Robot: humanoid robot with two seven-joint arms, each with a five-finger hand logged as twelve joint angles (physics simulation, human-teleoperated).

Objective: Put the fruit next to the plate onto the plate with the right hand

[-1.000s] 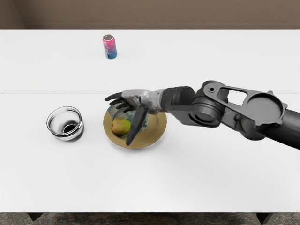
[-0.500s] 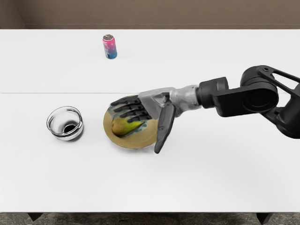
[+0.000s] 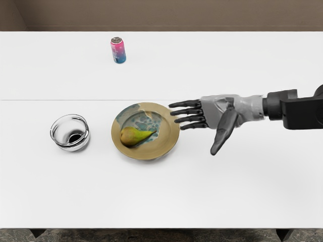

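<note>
Head view: the pear (image 3: 134, 136) lies on its side on the left half of the plate (image 3: 151, 153), and the right hand (image 3: 213, 115) hovers just right of the plate rim, fingers spread, holding nothing.

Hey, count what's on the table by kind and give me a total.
Pear: 1
Plate: 1
Bowl: 1
Can: 1
Total: 4
</note>
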